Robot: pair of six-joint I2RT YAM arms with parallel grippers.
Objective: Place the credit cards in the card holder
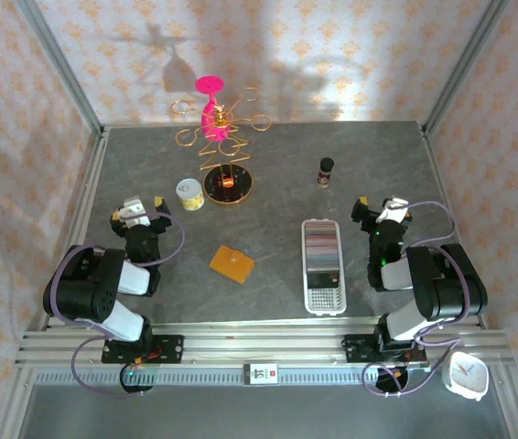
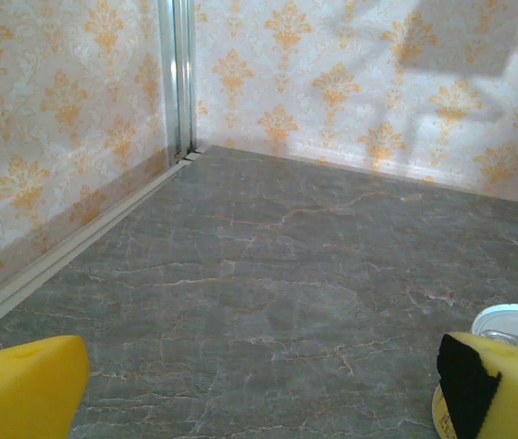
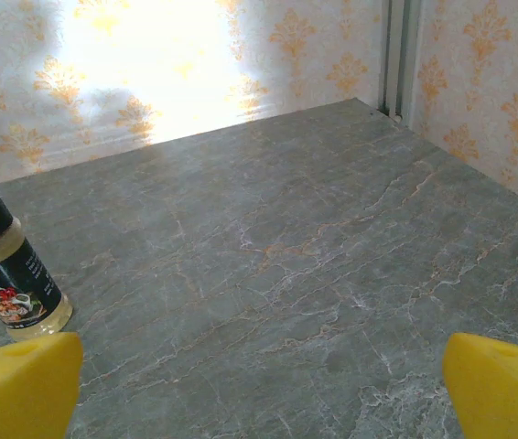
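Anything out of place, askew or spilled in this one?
Nothing looks spilled or damaged. The orange card holder lies flat but turned at an angle on the table, apart from the white slotted tray holding the cards. A small white clock sits off the table, at the near right corner.

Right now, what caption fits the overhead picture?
Left hand and right hand open; orange card holder beside white tray holding cards.

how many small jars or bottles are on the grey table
2. A black-capped clear spice bottle stands back right; a round yellow white-lidded tin sits back left, beside the gold wire stand's round base. None looks hidden.
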